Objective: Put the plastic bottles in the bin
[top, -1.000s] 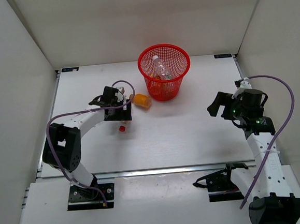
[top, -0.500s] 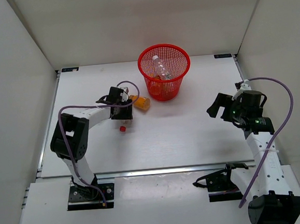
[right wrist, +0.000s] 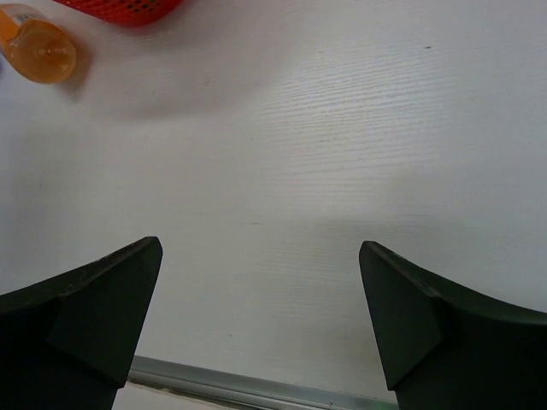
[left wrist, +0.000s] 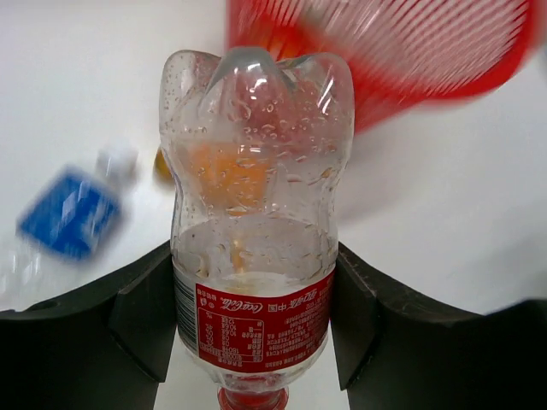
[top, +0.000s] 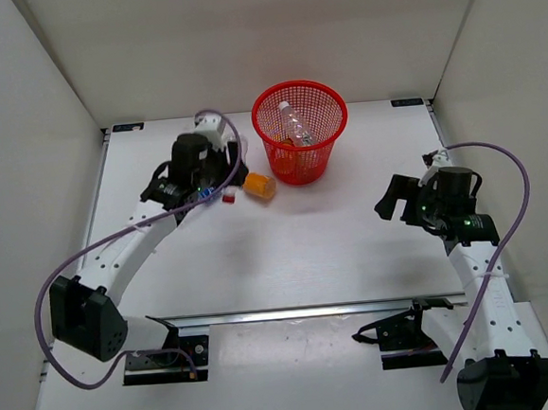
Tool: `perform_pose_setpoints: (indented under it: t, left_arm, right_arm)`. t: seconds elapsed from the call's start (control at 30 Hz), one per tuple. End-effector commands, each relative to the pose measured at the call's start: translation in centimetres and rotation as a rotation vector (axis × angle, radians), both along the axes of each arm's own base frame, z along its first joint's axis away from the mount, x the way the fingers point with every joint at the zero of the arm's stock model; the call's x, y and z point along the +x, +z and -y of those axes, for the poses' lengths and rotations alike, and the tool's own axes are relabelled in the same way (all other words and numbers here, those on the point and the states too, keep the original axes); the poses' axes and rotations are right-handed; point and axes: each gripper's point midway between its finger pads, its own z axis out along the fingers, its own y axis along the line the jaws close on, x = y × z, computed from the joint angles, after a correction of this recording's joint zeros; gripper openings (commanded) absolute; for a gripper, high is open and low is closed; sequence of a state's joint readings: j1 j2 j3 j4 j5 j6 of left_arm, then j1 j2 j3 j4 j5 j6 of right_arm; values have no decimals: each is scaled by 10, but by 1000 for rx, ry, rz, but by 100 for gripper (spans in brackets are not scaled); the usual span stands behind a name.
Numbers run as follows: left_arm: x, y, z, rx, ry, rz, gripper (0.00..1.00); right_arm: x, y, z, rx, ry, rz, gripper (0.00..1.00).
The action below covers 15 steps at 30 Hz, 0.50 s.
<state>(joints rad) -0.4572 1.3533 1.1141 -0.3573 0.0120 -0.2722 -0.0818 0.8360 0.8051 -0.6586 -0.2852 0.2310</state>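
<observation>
Clear bottle (left wrist: 252, 213) pinched between left jaws, red cap (left wrist: 253, 400) toward wrist; bin (left wrist: 402, 51) seemingly beyond, blurred. Right jaws spread.

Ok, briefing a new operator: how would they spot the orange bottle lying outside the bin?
Find the red mesh bin at the table's far edge. Beside its base, toward the left arm, lies the orange bottle. The left gripper holds a clear, red-capped bottle.
</observation>
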Motion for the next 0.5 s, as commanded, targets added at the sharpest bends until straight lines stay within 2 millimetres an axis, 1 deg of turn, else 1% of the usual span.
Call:
perform_pose_setpoints:
  t: [0.0, 0.03, 0.07, 0.1, 0.13, 0.17, 0.2, 0.23, 0.27, 0.3, 0.33, 0.37, 0.4, 0.43, 0.47]
  left_arm:
    - [30, 109, 47, -150, -91, 262, 36]
    - [38, 104, 62, -150, -102, 243, 36]
    - [54, 118, 74, -160, -107, 277, 38]
    - [60, 148, 87, -193, -122, 339, 41]
    - [71, 155, 105, -211, -130, 347, 41]
    - [85, 139, 115, -204, -124, 318, 40]
    - [96, 147, 129, -232, -125, 326, 41]
    - [104, 163, 133, -262, -112, 349, 41]
    - [114, 149, 145, -271, -116, 326, 45]
    - [127, 143, 152, -291, -93, 312, 49]
    - [131, 159, 154, -318, -91, 333, 50]
    - [144, 138, 158, -307, -80, 292, 52]
    - [151, 134, 163, -314, -78, 272, 63]
    - [151, 131, 174, -323, -131, 258, 72]
    - [150, 133, 177, -333, -139, 255, 77]
  right_arm:
    - [4, 0, -1, -24, 14, 10, 97]
    - [3, -2, 0, -20, 6, -3, 97]
    - [5, -1, -2, -13, 14, 0, 97]
    - [5, 1, -3, -11, 20, 9, 97]
    - [5, 2, -4, -9, 27, 21, 97]
    - [5, 3, -5, -5, 25, 32, 97]
    - [3, 2, -6, 8, 22, 35, 97]
    - [4, 4, -9, 28, 22, 50, 97]
    - [4, 6, -12, 26, 42, 64, 97]
    - [3, 5, -12, 51, 26, 57, 98]
    - [3, 0, -16, 66, 37, 40, 97]
    - [2, 1, -21, 69, 55, 50, 97]
    - [-1, -4, -25, 78, 61, 28, 97]
    - [1, -6, -28, 70, 69, 37, 97]
    - [-1, -7, -39, 63, 111, 40, 99]
